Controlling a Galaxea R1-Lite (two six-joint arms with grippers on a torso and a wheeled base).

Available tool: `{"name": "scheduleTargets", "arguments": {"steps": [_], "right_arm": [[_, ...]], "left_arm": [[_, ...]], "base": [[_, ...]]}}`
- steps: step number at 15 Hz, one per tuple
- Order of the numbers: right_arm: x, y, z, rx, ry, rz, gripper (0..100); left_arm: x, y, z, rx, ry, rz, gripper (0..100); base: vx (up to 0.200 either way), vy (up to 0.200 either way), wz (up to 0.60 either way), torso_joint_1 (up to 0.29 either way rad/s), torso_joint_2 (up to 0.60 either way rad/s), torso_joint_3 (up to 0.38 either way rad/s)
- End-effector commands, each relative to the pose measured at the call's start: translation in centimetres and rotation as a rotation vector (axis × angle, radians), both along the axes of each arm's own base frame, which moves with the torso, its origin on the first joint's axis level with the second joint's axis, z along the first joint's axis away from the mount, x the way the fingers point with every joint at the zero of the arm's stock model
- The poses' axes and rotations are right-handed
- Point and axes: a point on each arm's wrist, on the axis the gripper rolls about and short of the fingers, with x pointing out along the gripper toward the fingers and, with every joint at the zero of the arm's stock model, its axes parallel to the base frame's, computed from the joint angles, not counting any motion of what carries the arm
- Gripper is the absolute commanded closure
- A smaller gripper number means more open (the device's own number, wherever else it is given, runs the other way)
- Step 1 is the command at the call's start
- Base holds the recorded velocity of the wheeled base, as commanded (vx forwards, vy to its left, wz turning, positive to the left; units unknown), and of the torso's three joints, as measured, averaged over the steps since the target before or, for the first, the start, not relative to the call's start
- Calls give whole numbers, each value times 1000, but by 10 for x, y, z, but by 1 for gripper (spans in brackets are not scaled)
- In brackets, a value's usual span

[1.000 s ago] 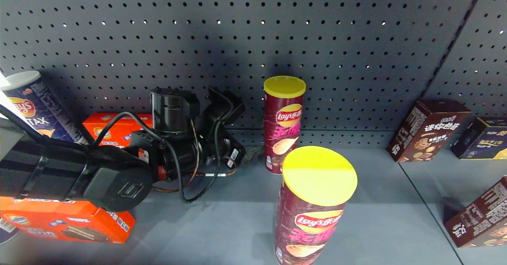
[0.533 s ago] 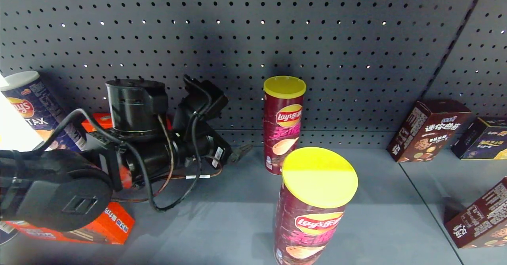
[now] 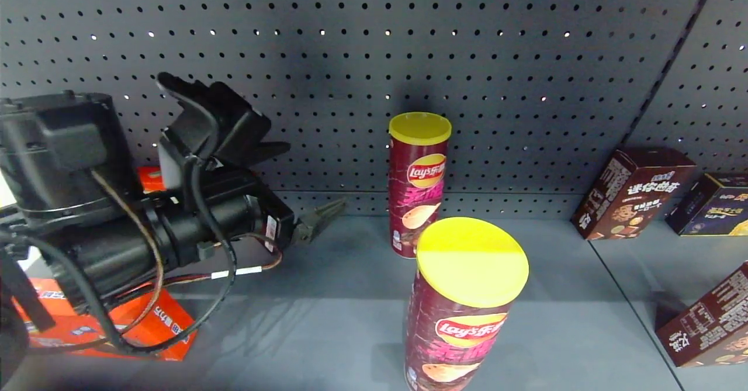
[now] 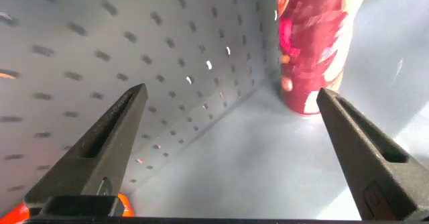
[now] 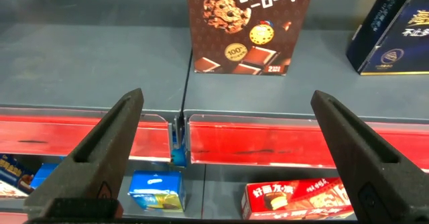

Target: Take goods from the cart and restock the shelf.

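Two maroon chip cans with yellow lids stand upright on the grey shelf (image 3: 327, 332): a rear can (image 3: 418, 186) against the pegboard and a front can (image 3: 461, 315) near the shelf edge. My left arm lies at the shelf's left, one of its fingertips (image 3: 320, 218) pointing at the rear can with a gap between them. My left gripper (image 4: 231, 93) is open and empty, and the rear can (image 4: 312, 43) stands ahead of it. My right gripper (image 5: 226, 98) hangs open and empty before a brown cookie box (image 5: 249, 26) on a shelf.
Orange boxes (image 3: 166, 324) lie under and behind my left arm. Brown boxes (image 3: 631, 192) and a dark blue box (image 3: 713, 204) stand at the right. A red price rail (image 5: 268, 140) edges the shelf, and small packs (image 5: 157, 187) lie on the level below.
My left arm has pulled back to the left and risen toward the camera, away from the rear can. It now hides the blue can at far left. Both cans stayed put.
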Motion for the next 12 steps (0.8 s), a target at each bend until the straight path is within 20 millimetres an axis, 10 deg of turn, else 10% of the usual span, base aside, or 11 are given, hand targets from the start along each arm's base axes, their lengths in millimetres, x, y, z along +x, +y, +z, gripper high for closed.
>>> {"name": "scheduleTargets", "arguments": {"steps": [1,7,12], "right_arm": [[0,0,0,-1,-1,0,0],[0,0,0,-1,-1,-1,0],[0,0,0,-1,1,-1,0]], "left_arm": [[-33,11,12,-38,-59,-31,0],[-126,62,-23,-56,-97,-87,0],[-149,82,-31,-82,-153,44,0]], "base": [[0,0,0,0,0,0],[0,0,0,0,0,0],[0,0,0,0,0,0]]}}
